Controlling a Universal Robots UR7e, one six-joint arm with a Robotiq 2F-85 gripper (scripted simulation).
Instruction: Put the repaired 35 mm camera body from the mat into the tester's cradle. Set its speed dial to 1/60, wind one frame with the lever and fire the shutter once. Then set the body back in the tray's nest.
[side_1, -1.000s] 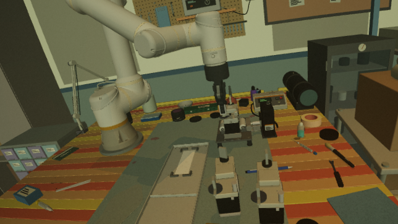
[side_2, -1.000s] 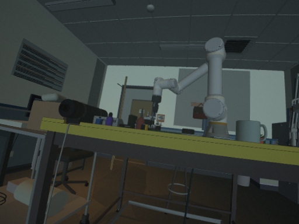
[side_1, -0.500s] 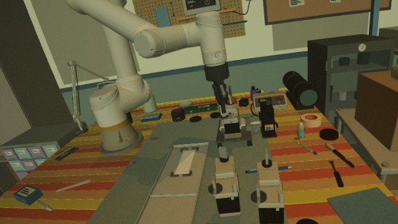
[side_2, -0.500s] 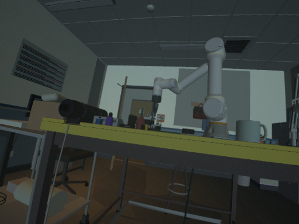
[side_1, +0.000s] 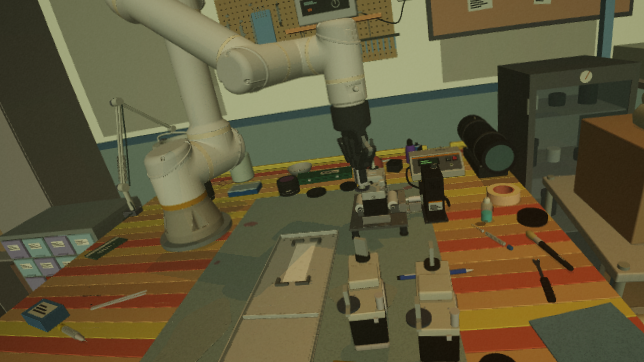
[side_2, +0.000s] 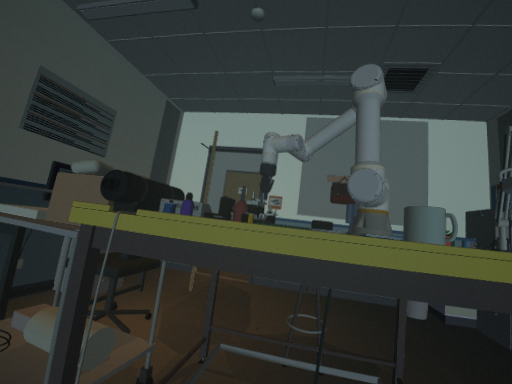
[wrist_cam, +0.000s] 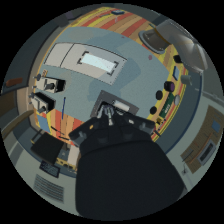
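The camera body (side_1: 376, 201) sits in the tester's cradle (side_1: 378, 220) at the middle of the bench, lens facing the near side. My gripper (side_1: 361, 184) stands on the left part of the body's top, closed on a small control there; which control it is, I cannot tell from here. In the wrist camera my gripper (wrist_cam: 107, 114) points down at the body (wrist_cam: 118, 104) in the cradle. The tray (side_1: 295, 280) lies on the grey mat in front and to the left, and its nest (side_1: 300, 261) is vacant.
The tray (wrist_cam: 83, 63) shows pale from above. Two more camera bodies (side_1: 365, 305) (side_1: 436, 307) stand on the mat near the front edge. The tester's black sensor post (side_1: 433, 192) and control box (side_1: 436, 162) stand right of the cradle. Lens caps, tape and brushes lie around.
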